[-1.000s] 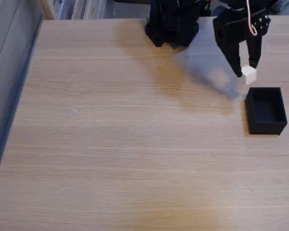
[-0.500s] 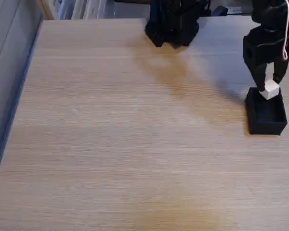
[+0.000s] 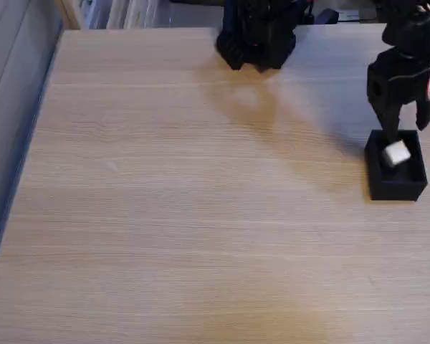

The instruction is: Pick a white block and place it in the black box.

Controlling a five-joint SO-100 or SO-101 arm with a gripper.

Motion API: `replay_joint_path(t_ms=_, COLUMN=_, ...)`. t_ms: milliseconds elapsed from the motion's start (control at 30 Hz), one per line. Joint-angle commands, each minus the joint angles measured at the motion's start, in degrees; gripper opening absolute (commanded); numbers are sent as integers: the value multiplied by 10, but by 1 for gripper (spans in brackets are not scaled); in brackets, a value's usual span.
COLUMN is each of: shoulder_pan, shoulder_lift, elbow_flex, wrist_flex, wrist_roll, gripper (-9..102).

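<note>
In the fixed view the black box (image 3: 395, 190) sits on the wooden table near the right edge. The white block (image 3: 395, 153) lies within the box's opening, slightly blurred and free of the fingers. My gripper (image 3: 407, 130) hangs just above the box's far rim, black with red and white wires. Its jaws stand apart and open, with nothing between them.
The arm's black base (image 3: 258, 36) stands at the back centre of the table (image 3: 186, 215). A grey floor strip and table edge (image 3: 21, 158) run down the left side. Shelving shows behind the table's far edge.
The gripper carried the white block rightward over the box, then opened. The block dropped from the fingers into the box.
</note>
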Motion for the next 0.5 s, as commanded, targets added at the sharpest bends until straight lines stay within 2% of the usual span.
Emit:
replay_joint_path(t_ms=0, shoulder_pan=11, shoulder_lift=26, elbow_flex=-7, wrist_flex=-7, wrist_roll=2, gripper=21)
replay_joint_path(t_ms=100, shoulder_pan=23, shoulder_lift=67, elbow_flex=27, wrist_flex=-19, wrist_roll=25, gripper=2)
replay_joint_path(t_ms=133, shoulder_pan=30, shoulder_lift=83, elbow_flex=41, wrist_flex=-21, wrist_roll=29, gripper=0)
replay_joint_path(t_ms=233, shoulder_pan=57, shoulder_lift=154, elbow_flex=105, wrist_flex=-22, wrist_roll=24, gripper=0)
replay_joint_path(t_ms=467, shoulder_pan=156, shoulder_lift=389, elbow_flex=365, wrist_flex=-39, wrist_roll=-73, gripper=0)
